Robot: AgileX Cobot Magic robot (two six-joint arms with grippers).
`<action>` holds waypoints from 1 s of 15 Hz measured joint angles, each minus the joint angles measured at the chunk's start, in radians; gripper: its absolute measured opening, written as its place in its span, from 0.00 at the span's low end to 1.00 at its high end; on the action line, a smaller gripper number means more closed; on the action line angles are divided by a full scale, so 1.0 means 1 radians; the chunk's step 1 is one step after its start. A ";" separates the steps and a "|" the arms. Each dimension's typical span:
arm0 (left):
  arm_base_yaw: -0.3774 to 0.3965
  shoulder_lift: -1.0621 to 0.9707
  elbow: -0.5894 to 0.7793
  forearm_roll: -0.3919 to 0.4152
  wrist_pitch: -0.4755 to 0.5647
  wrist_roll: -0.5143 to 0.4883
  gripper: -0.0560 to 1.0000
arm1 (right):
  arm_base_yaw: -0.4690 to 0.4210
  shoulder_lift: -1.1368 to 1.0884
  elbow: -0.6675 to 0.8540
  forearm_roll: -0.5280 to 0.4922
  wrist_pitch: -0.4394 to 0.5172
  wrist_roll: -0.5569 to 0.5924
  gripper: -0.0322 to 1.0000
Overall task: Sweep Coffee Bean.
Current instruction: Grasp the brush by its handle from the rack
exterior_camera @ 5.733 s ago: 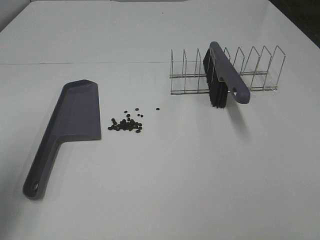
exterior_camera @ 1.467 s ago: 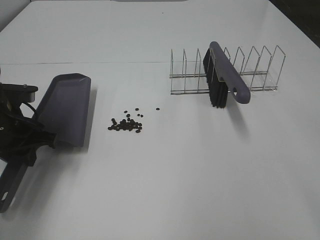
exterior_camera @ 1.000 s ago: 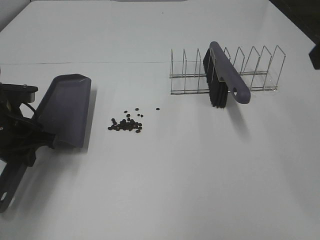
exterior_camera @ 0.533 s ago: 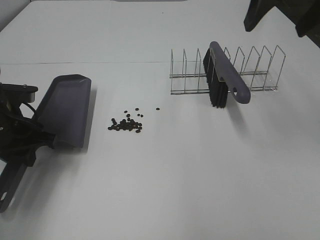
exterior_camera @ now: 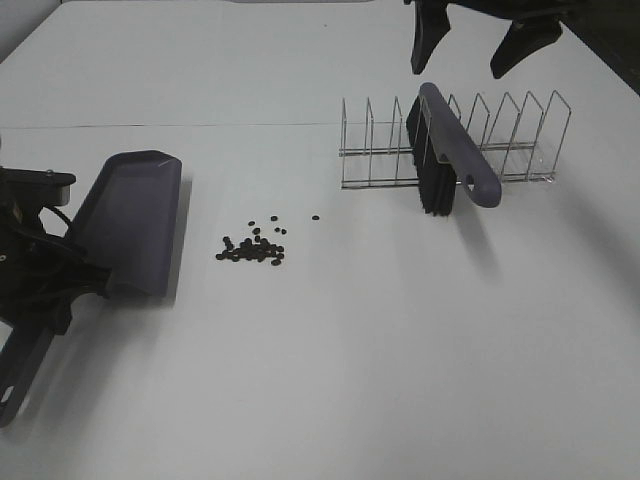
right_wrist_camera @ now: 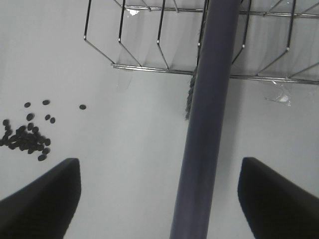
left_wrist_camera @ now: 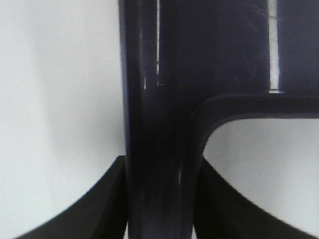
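The left claw [exterior_camera: 68,285] is clamped on the dustpan [exterior_camera: 135,215] handle; the right claw [exterior_camera: 470,42] is held spread above the brush [exterior_camera: 455,145], apparently propped in the rack [exterior_camera: 520,135]. The coffee beans [exterior_camera: 252,247] are heaped on the surface [exterior_camera: 350,350] between both claws.

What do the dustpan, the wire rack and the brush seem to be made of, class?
Dustpan: likely moulded plastic, purple-grey, with glossy streaks showing in the left wrist view. Rack: thin metal wire, bright and silvery. Brush handle: apparently the same smooth purple-grey plastic; bristles dark and fibrous, material unclear.
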 joint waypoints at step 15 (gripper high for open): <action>0.000 -0.001 0.000 -0.012 0.032 0.000 0.37 | 0.000 0.343 -0.186 -0.154 -0.012 -0.049 0.80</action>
